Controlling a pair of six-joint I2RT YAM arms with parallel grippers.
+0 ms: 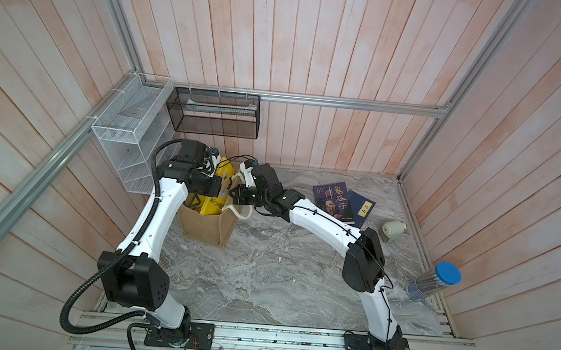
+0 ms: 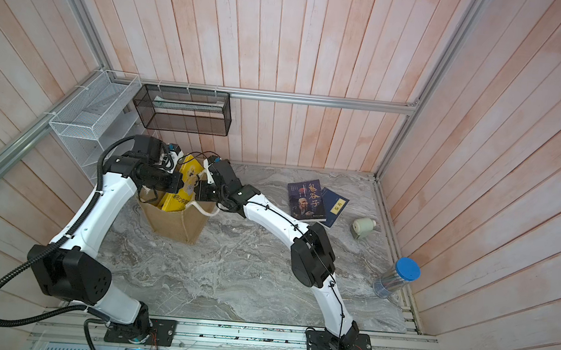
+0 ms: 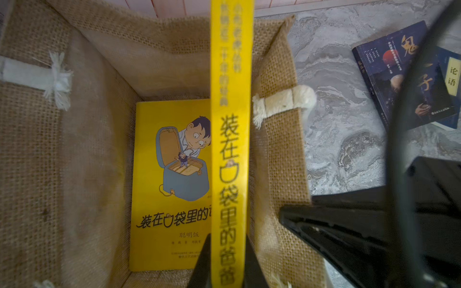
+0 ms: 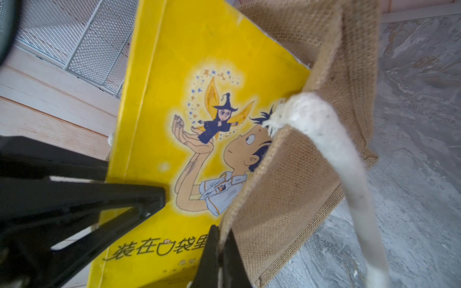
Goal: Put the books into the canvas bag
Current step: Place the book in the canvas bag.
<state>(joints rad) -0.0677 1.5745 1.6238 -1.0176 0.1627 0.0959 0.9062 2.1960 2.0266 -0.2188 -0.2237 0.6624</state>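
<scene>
The tan canvas bag stands open at the table's back left. My left gripper is shut on a yellow cartoon-cover book, held upright on edge and partly down inside the bag; in a top view the book sticks out above the rim. A second yellow book lies flat on the bag's floor. My right gripper is shut on the bag's burlap wall at the rim, beside a white rope handle. A dark portrait book overlaps a navy book on the table to the right.
A white wire basket and a black mesh basket hang on the walls behind the bag. A small cream device sits near the right wall. A clear cylinder with a blue lid stands at the right edge.
</scene>
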